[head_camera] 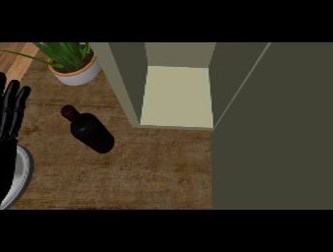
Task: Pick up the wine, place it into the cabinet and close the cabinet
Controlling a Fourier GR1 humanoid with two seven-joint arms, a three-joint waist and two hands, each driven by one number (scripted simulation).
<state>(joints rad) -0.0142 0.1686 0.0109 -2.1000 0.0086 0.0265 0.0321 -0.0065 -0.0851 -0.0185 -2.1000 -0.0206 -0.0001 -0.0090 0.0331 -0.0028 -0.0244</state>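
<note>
Head view looks steeply down on the counter [148, 172].

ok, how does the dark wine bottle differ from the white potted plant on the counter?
The dark red-black wine bottle stands in the open middle of the brown counter; the leafy green plant in its round white pot stands upright near the counter's back edge. The bottle is dark and long; the pot is pale and squat. Both sit left of the open cabinet, untouched.

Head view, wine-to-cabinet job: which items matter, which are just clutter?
Job items:
- wine bottle, on the counter
- cabinet, open, pale shelf showing
- cabinet door, swung open at right
- left hand, open, resting at left edge

Lying about:
- potted plant, top left
</note>
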